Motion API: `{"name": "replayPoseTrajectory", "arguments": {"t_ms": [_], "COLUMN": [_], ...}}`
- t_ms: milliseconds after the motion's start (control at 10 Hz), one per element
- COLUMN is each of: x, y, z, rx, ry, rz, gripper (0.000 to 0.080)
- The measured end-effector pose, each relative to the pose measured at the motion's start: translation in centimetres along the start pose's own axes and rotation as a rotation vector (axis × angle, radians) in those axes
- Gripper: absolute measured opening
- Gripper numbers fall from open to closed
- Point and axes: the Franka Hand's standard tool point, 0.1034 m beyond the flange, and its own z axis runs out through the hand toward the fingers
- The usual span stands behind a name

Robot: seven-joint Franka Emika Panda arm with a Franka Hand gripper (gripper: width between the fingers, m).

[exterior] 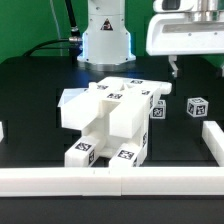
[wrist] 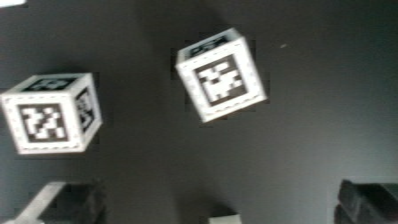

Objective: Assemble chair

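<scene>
Chair (exterior: 110, 122) joints unclear; tool (wrist: 217, 203) cropped in wrist view

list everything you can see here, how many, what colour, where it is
chair assembly: one, white with black-and-white tags, middle of the table
small tagged blocks: two, white, at the exterior view's right of the chair assembly; one close beside it, one farther out
border rails: three in view, white, along the table's near edge and both side edges
table: one, black, under everything
backdrop: one, green, behind the table
robot base: one, white, behind the chair assembly
tool: one, white housing with dark fingers, open and empty, above the small tagged blocks
</scene>
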Motion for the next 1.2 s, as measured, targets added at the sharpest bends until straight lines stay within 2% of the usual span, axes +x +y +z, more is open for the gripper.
{"name": "replayPoseTrajectory", "arguments": {"t_ms": [300, 400, 600, 800, 1000, 1200], "x": [-0.1, -0.5, -1.0, -1.5, -2.5, -2.7], "y": [0.1, -0.2, -1.0, -0.3, -0.3, -0.4], "z": [0.2, 1.2, 2.6, 4.4, 5.9, 6.5], "rx": [-0.003, -0.009, -0.005, -0.018, -0.029, -0.034], "ry": [0.0, 0.007, 0.023, 0.016, 0.004, -0.004], "rz": [-0.039, -0.181, -0.269, -0.307, -0.308, -0.31], "gripper": [0.0649, 0.0649, 0.0649, 0.0649, 0.0649, 0.0649]}}
